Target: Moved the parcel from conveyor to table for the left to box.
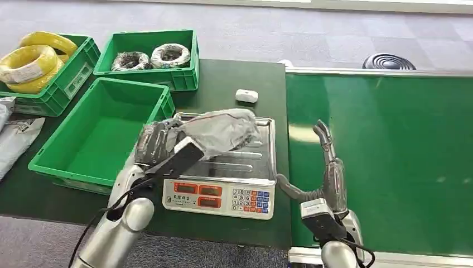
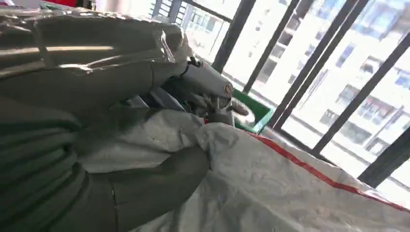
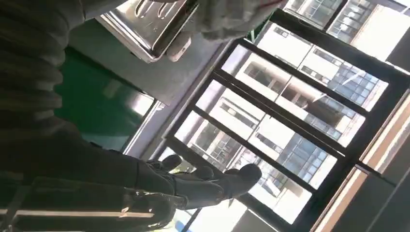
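Note:
A grey plastic parcel [image 1: 223, 129] is held in the air above the steel pan of the scale [image 1: 262, 156] on the dark table. My left hand [image 1: 159, 139] grips the parcel's left end; up close its thumb [image 2: 159, 181] presses into the white wrapping [image 2: 270, 188], which has a red stripe. The empty green box [image 1: 106, 131] stands just left of the scale. My right hand [image 1: 329, 162] is raised over the green conveyor [image 1: 390, 162] right of the scale, fingers straight and holding nothing; its fingers [image 3: 212, 181] show against the windows.
Behind the empty box stand a green crate with black and white coils [image 1: 149, 56] and another with yellow coils [image 1: 36, 61]. A small white object [image 1: 246, 95] lies behind the scale. Grey bags [image 1: 14, 139] lie at the far left.

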Controlling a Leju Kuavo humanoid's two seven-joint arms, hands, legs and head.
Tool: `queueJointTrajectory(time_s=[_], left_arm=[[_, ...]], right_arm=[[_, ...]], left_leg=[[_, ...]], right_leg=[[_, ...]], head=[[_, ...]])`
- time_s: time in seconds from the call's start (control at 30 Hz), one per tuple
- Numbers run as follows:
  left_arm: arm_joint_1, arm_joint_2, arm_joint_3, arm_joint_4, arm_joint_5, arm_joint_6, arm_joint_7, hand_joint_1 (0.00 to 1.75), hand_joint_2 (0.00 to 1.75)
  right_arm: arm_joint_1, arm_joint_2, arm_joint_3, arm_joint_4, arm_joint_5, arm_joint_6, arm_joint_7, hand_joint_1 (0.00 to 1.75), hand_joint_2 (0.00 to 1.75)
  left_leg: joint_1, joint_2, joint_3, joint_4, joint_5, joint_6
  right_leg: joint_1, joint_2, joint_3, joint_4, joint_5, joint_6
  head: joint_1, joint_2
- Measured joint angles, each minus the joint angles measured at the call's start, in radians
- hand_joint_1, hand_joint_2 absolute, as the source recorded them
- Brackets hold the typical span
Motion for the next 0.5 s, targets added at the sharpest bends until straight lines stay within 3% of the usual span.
queueJointTrajectory(time_s=[0.27,0.3,0.33,0.37,0.4,0.43,0.47,0.5], left_arm=[[-0.025,0.040,0.154,-0.128,0.041,0.134,0.025,1.75,1.75],[-0.031,0.046,0.170,-0.124,0.041,0.146,0.033,0.58,1.75],[-0.037,0.051,0.190,-0.114,0.048,0.154,0.042,0.38,1.75],[-0.045,0.056,0.217,-0.093,0.071,0.154,0.045,0.38,1.75],[-0.051,0.061,0.237,-0.075,0.089,0.154,0.045,0.49,1.75],[-0.055,0.065,0.261,-0.051,0.100,0.158,0.042,0.16,1.75],[-0.058,0.070,0.279,-0.029,0.100,0.167,0.043,0.00,1.75],[-0.061,0.074,0.297,-0.006,0.100,0.178,0.043,0.00,1.75]], right_arm=[[0.071,0.000,-0.024,-0.030,0.012,-0.026,-0.007,0.00,1.75],[0.074,-0.001,-0.025,-0.030,0.010,-0.028,-0.007,0.00,1.75],[0.076,-0.002,-0.025,-0.030,0.009,-0.030,-0.007,0.00,1.75],[0.077,-0.005,-0.025,-0.030,0.005,-0.030,-0.006,0.00,1.75],[0.076,-0.006,-0.025,-0.030,0.001,-0.030,-0.006,0.00,1.75],[0.076,-0.009,-0.025,-0.030,-0.002,-0.030,-0.006,0.00,1.75],[0.076,-0.011,-0.025,-0.030,-0.006,-0.030,-0.006,0.00,1.75],[0.075,-0.013,-0.025,-0.029,-0.007,-0.030,-0.005,0.00,1.75]], left_leg=[[0.000,0.000,0.001,0.000,0.000,0.000],[0.000,0.000,0.001,0.000,0.000,0.000],[0.000,0.000,0.001,0.000,0.000,0.000],[0.000,0.000,0.001,0.000,0.000,0.000],[0.000,0.001,0.001,0.000,0.000,0.000],[0.000,0.001,0.001,0.000,0.000,0.000],[0.000,0.001,0.001,0.000,0.000,0.000],[0.000,0.001,0.001,0.000,0.000,0.000]], right_leg=[[0.000,0.000,0.000,0.000,0.000,0.000],[0.000,0.000,0.000,0.000,0.000,0.000],[0.000,0.000,0.000,0.000,0.000,0.000],[0.000,0.000,0.001,0.000,0.000,0.000],[0.000,0.000,0.001,0.000,0.000,0.000],[0.000,0.000,0.001,0.000,0.000,0.000],[0.000,0.000,0.001,0.000,0.000,0.000],[0.000,0.000,0.001,0.000,0.000,0.000]], head=[[0.000,0.000],[0.000,0.000],[0.000,0.000],[0.000,0.000],[0.000,0.000],[0.000,0.000],[0.000,0.000],[0.000,0.000]])
